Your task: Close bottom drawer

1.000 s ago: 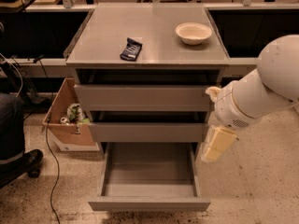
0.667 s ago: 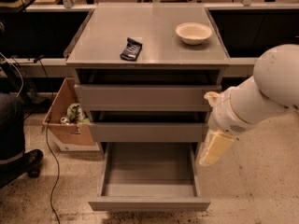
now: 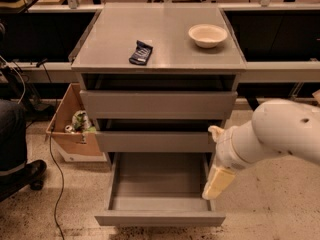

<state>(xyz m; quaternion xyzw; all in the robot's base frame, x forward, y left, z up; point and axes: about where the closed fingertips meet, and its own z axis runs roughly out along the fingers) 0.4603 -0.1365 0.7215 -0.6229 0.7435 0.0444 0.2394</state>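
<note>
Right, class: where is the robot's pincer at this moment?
In the camera view, the pincer hangs lower right, by the right wall of the open bottom drawer, below the right end of the middle drawer.

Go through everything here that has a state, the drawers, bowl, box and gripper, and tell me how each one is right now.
bottom drawer: pulled far out, tray empty.
middle drawer: nearly in, dark gap above its front.
top drawer: nearly in, dark gap above its front.
bowl: upright on the cabinet top, looks empty.
dark packet: lying flat on the cabinet top.
cardboard box: open, items inside.
gripper: beside the bottom drawer's right wall.
</note>
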